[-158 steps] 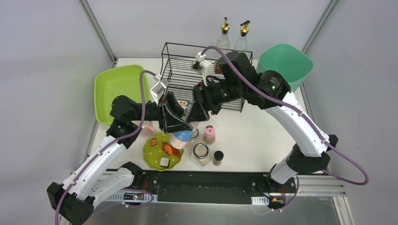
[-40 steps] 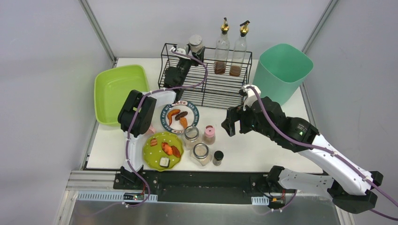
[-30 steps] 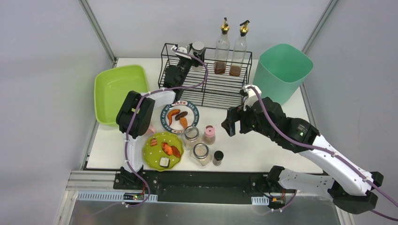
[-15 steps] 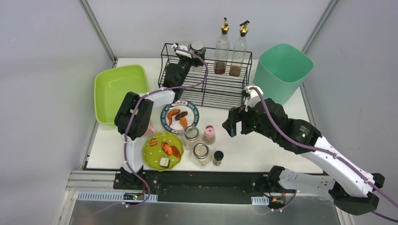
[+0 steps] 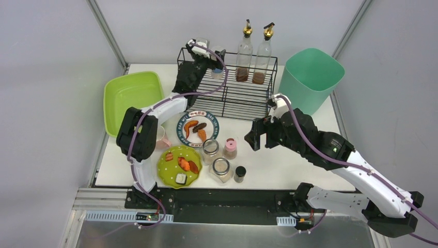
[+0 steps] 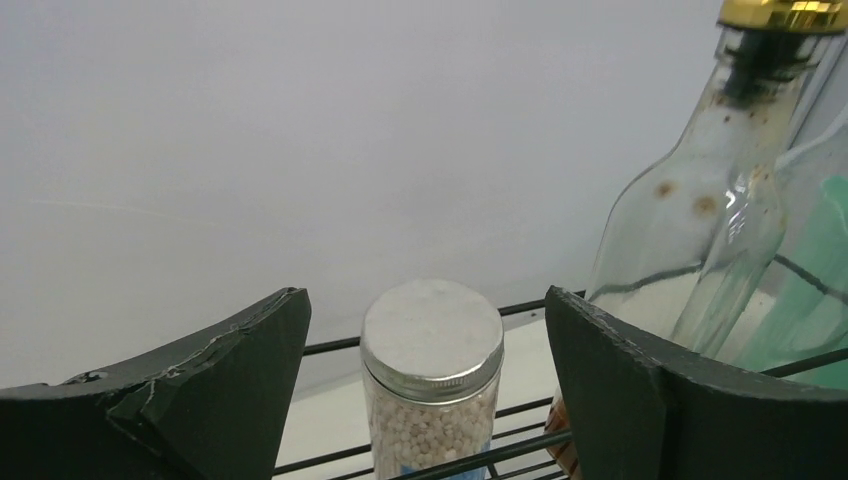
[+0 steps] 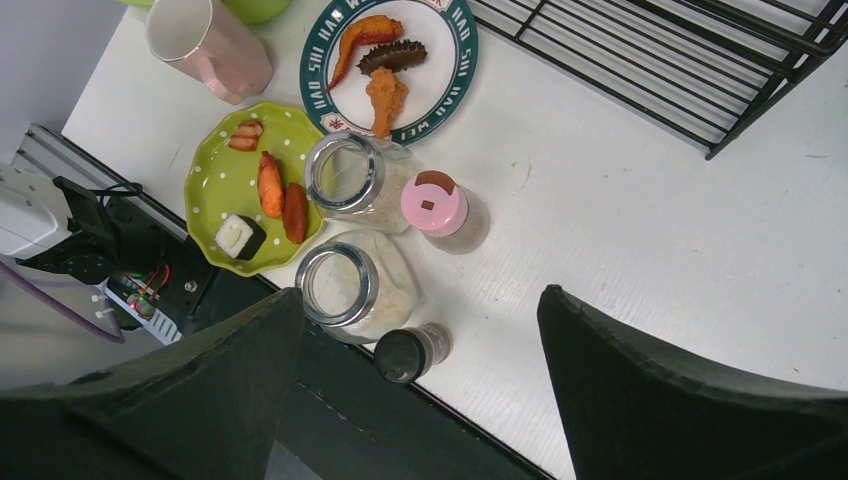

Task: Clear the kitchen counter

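Surface [image 5: 299, 165] ahead of arm bases carries 2 plates: green plate [image 7: 205, 190], round plate [image 7: 460, 60]; 2 open jars: near jar [image 7: 340, 285], far jar [image 7: 345, 175]; 2 shakers: pink-capped shaker [image 7: 435, 203], black-capped shaker [image 7: 400, 355]; 1 cup [image 7: 205, 40]; 1 rack [image 5: 243, 95] with left bottle [image 5: 245, 51], right bottle [image 5: 263, 54], 1 lidded jar [image 6: 432, 385]. Left hand [image 6: 425, 310] released, astride lidded jar, no contact. Right hand [image 7: 420, 300] released, above surface

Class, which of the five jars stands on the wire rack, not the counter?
The silver-lidded jar of white grains, at the rack back left; every other jar stands on the counter.
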### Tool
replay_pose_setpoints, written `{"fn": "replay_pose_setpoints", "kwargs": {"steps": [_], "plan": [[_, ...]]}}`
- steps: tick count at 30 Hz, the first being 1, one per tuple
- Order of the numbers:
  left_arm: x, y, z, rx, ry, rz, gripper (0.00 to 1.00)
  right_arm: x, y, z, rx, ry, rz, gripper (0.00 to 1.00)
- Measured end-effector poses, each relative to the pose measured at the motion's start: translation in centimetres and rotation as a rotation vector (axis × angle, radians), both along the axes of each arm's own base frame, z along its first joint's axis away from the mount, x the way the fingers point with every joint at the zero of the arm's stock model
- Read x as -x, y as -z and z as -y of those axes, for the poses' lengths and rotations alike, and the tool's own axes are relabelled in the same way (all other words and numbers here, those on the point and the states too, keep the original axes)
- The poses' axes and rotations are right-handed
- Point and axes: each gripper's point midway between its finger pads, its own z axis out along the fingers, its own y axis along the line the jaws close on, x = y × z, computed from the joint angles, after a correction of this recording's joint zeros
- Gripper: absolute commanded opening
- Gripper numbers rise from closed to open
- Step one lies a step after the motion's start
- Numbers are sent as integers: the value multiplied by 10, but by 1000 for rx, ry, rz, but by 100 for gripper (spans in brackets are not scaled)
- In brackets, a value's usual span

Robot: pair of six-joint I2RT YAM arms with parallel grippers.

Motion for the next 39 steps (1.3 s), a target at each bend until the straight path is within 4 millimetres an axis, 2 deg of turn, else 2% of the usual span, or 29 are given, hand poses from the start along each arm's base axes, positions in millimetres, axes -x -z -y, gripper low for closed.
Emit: {"fn": "replay_pose_setpoints", "kwargs": {"steps": [7, 11, 14, 16, 18, 23, 26, 33, 36, 39], "plan": [[18, -58, -16, -36, -36, -10, 96, 4, -1, 1, -25, 5, -20, 92], [37, -89, -37, -43, -95, -64, 99, 6, 6, 1, -28, 13, -44, 92], [56, -97, -54, -63, -130, -125, 99, 7, 14, 0, -20, 20, -64, 93], [70, -98, -65, -76, -150, -169, 99, 7, 19, -1, -19, 27, -77, 99], [88, -96, -76, -92, -158, -210, 99, 7, 26, -5, -27, 25, -91, 99], [138, -78, -101, -112, -161, -326, 99, 8, 47, -15, -29, 9, -142, 99], [169, -59, -113, -128, -149, -409, 99, 14, 56, -31, -49, -35, -219, 99], [245, 10, -145, -176, -154, -674, 99, 39, 72, -69, -77, -158, -347, 99], [269, 34, -154, -184, -155, -763, 99, 48, 79, -81, -33, -185, -355, 98], [288, 65, -152, -195, -118, -866, 99, 50, 86, -95, 34, -181, -346, 98]]}}
